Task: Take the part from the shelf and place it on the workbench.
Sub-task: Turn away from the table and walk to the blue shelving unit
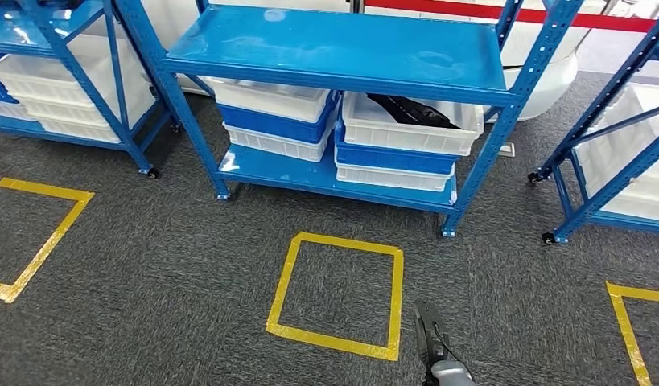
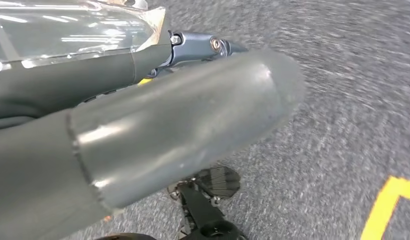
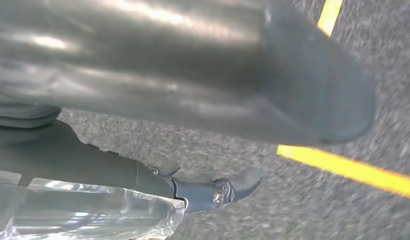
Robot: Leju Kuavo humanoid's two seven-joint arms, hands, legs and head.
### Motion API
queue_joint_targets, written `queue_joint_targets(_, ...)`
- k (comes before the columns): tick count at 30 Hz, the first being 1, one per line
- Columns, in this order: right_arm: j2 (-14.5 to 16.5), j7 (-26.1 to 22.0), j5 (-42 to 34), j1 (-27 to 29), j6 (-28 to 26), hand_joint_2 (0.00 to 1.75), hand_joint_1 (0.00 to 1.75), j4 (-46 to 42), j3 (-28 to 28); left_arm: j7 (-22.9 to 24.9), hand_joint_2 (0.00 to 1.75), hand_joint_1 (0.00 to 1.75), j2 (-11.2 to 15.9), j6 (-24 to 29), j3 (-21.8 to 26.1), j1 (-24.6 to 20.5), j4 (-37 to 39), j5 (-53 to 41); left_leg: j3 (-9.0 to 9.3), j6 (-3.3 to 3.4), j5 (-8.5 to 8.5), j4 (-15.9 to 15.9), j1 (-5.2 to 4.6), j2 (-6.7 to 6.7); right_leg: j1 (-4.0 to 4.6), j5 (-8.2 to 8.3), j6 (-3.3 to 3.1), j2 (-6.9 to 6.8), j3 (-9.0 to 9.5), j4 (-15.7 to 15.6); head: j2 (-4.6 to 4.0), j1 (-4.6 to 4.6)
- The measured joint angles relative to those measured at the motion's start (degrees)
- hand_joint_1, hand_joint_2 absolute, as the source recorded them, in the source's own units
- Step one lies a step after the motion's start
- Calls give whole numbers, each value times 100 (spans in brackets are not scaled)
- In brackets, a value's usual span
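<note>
Part still on the shelf, both arms hanging

We see the dark part (image 1: 410, 112) lying lengthwise in the white bin (image 1: 412, 129) on the blue shelf (image 1: 334, 48), ahead and well apart from our right hand (image 1: 433, 344); our right hand (image 3: 213, 75) and left hand (image 2: 157, 135) hold nothing, fingers apart.

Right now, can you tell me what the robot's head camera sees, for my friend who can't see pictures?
A blue metal shelf stands ahead on grey carpet, its lower level holding stacked white and blue bins; the upper right white bin holds a long black part. A yellow tape square marks the floor in front, with the robot's right hand beside it.
</note>
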Motion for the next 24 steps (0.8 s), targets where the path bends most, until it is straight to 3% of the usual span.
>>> queue_joint_targets(1,-8,16,-9,-1,5,0,0,0,-1,-7,0,0,3,-1,-1,-6,-1,-5,-10,-22,-41,37,16,-79,-22,9,-20,38,2,-5,0,-3)
queue_joint_targets(3,-50,123,-38,-26,29,0,0,0,-3,-20,0,0,7,-5,1,-19,-1,-37,-374,-67,-482,828,56,-498,-35,50,-116,260,-24,-13,0,-14)
queue_joint_targets(4,-93,142,-51,-62,39,0,0,0,-9,-37,0,0,8,-9,3,-42,-1,-50,-441,-10,-492,941,50,-767,3,79,-152,444,-43,-13,0,-18)
queue_joint_targets(5,-132,155,-60,-106,46,0,0,0,-14,-51,0,0,15,-13,5,-67,-3,-61,-467,78,-463,958,33,-1059,39,110,-182,630,-64,-11,0,-19)
queue_joint_targets(6,-165,133,-61,-148,48,0,0,-1,-20,-67,0,0,20,-16,8,-95,-4,-62,-359,178,-264,670,10,-1208,80,135,-182,787,-75,-6,0,-18)
queue_joint_targets(7,-184,106,-57,-190,49,0,0,-1,-26,-82,0,0,28,-16,13,-121,-6,-60,-167,267,-47,241,-17,-1322,105,161,-163,902,-89,-4,0,-17)
queue_joint_targets(8,-190,113,-43,-209,49,0,0,-1,-27,-89,0,0,35,-16,19,-139,-7,-53,-131,299,-31,152,-39,-1342,109,180,-133,969,-108,-5,0,-18)
queue_joint_targets(10,-218,150,-6,-223,52,0,0,-1,-27,-128,0,0,21,-21,33,-181,-8,-19,-112,314,19,81,-47,-1192,111,218,-73,1038,-159,1,0,-19)
queue_joint_targets(12,-247,205,30,-242,63,0,0,-1,-26,-191,0,0,-9,-35,56,-209,-10,23,-69,337,119,-50,-29,-1051,131,111,-62,801,-307,205,0,-5)
queue_joint_targets(14,-266,241,64,-287,85,0,0,-1,-26,-236,0,0,-31,-53,89,-203,-11,46,-59,353,175,-124,-23,-875,137,-204,-84,473,-617,816,0,16)
queue_joint_targets(16,-280,246,90,-306,98,0,0,0,-26,-260,0,0,-43,-68,117,-187,-10,52,-82,347,180,-120,-20,-687,89,-454,-45,356,-890,1457,0,26)
queue_joint_targets(17,-288,243,107,-300,99,0,0,0,-27,-268,0,0,-49,-73,127,-185,-9,52,-88,327,176,-115,-8,-616,48,-458,18,329,-886,1515,0,26)
queue_joint_targets(18,-299,241,127,-294,98,0,0,0,-27,-275,0,0,-55,-78,134,-187,-9,52,-92,296,168,-104,10,-560,5,-395,97,302,-781,1375,0,27)
queue_joint_targets(20,-319,262,189,-291,92,0,0,0,-26,-279,0,0,-58,-82,143,-202,-13,49,-109,192,122,-32,48,-480,-78,-185,252,221,-335,650,0,32)
queue_joint_targets(21,-324,285,222,-291,85,0,0,-1,-26,-279,0,0,-55,-83,146,-215,-19,43,-129,134,85,28,49,-449,-92,-123,264,196,-166,362,0,37)
queue_joint_targets(22,-329,315,254,-288,74,0,0,-1,-27,-279,0,0,-52,-81,150,-229,-26,34,-149,81,53,77,43,-427,-96,-96,235,180,-53,185,0,32)
queue_joint_targets(24,-343,356,293,-272,51,0,0,-1,-28,-278,0,0,-55,-78,156,-246,-37,20,-163,10,32,107,39,-412,-68,-100,99,199,-33,152,0,8)
